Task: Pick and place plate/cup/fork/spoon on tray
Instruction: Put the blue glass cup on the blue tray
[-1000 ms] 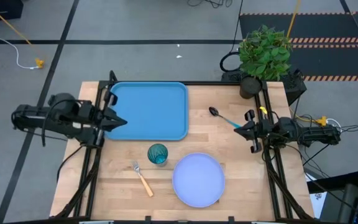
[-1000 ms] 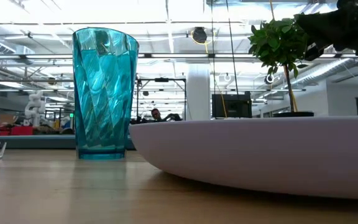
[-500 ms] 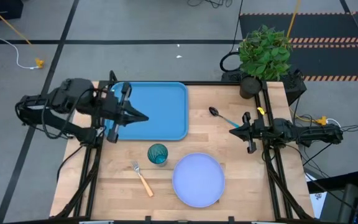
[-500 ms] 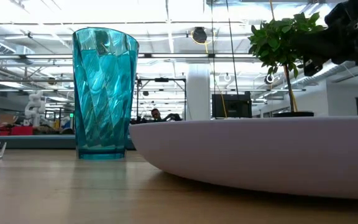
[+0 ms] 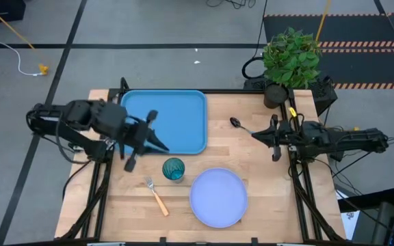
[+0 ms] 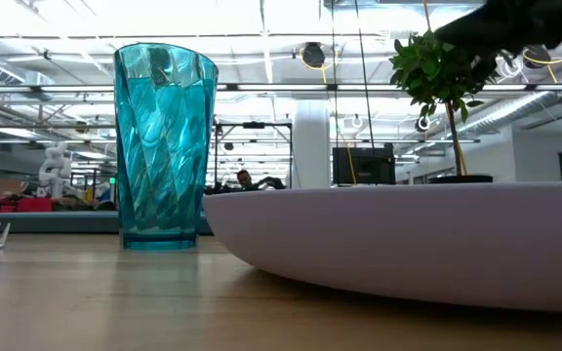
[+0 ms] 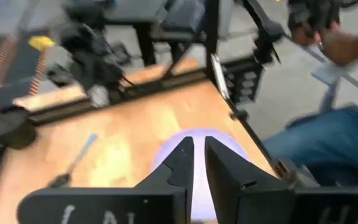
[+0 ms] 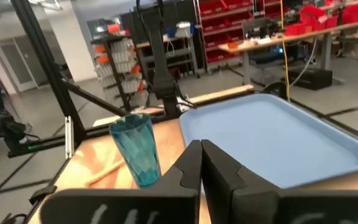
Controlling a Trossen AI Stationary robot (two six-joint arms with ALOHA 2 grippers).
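From above, the blue tray (image 5: 164, 121) lies at the bench's (image 5: 265, 191) far left. The teal cup (image 5: 174, 169) stands just near of the tray, the fork (image 5: 156, 197) beside the cup, the plate (image 5: 217, 197) right of both. The spoon (image 5: 243, 128) lies right of the tray. The left end effector (image 5: 161, 145) hovers over the tray's near edge, the right end effector (image 5: 256, 135) by the spoon's handle.

At bench level, cup (image 6: 163, 146) and plate (image 6: 408, 239) stand apart.

Both wrist views show fingers nearly closed, holding nothing.
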